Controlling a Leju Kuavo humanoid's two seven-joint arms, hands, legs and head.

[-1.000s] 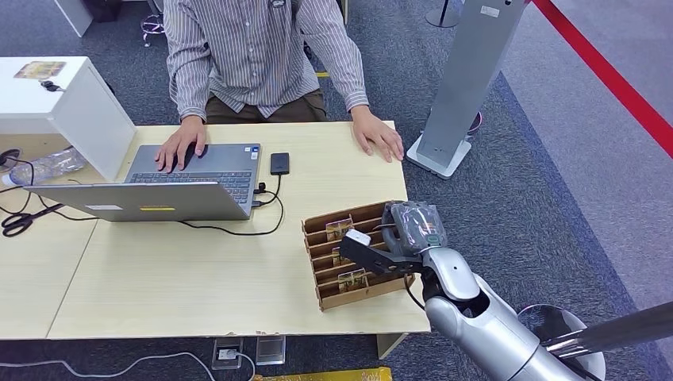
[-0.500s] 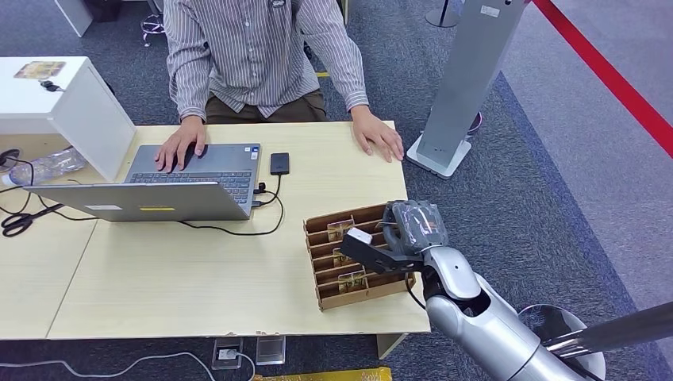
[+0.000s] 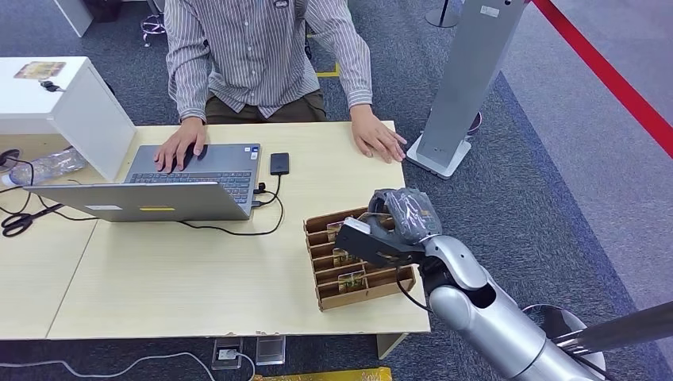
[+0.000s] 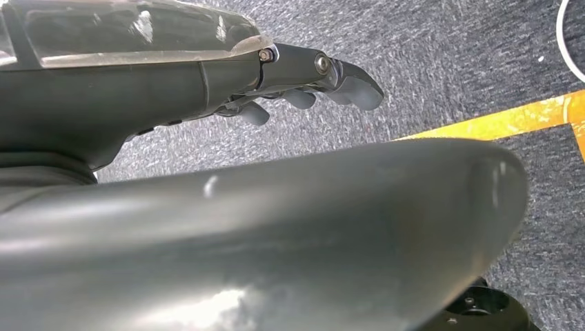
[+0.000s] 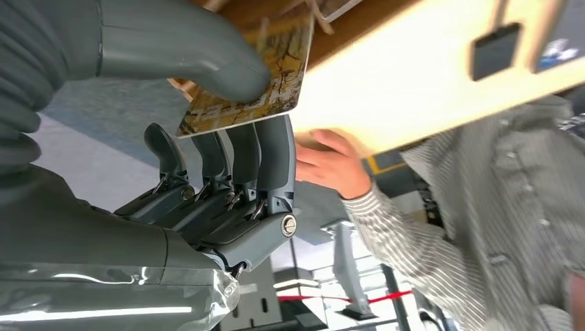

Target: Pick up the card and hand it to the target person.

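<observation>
My right hand (image 3: 386, 232) hovers over the far end of the brown slotted card rack (image 3: 327, 295) on the table. In the right wrist view the thumb and fingers (image 5: 238, 155) pinch a yellow patterned card (image 5: 259, 83), lifted just clear of the rack. Other cards (image 3: 351, 280) still stand in the rack's slots. The person in a striped shirt (image 3: 262, 48) sits across the table, one hand (image 3: 379, 136) flat on the tabletop near the rack, the other on a laptop. My left hand (image 4: 310, 86) hangs over grey carpet, fingers open, holding nothing.
An open laptop (image 3: 171, 186) and a small black device (image 3: 279, 163) with a cable lie on the wooden table (image 3: 190, 278). A white box (image 3: 71, 99) stands at the far left. A grey stand (image 3: 464, 79) rises beside the table's right edge.
My right hand has risen and shifted toward the far side of the rack, with the card now pinched and lifted. The person's hand by the rack moved slightly.
</observation>
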